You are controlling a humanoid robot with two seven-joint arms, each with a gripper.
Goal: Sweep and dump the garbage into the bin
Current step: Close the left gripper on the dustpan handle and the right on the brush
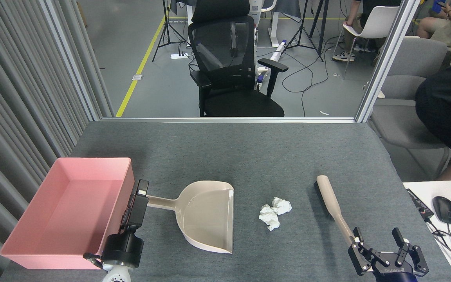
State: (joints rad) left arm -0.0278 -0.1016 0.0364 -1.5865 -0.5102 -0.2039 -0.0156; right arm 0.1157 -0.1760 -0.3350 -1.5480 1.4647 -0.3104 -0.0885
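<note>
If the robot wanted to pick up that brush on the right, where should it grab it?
Probably by the slim handle of the brush, the end nearest the right gripper. It lies flat, bristle head away from the robot, so coming from above with the fingers closing across the handle looks best. The head looks wider and bristly along one side.

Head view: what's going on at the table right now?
A two-armed robot is setting up to sweep. The left gripper is above the end of the beige dustpan's handle, seen edge-on, so I can't tell whether it has gripped. The right gripper is open well above the tip of the brush handle, not closed on it. The tissue wads lie untouched on the grey table between dustpan and brush. The pink bin at left holds nothing visible.
</note>
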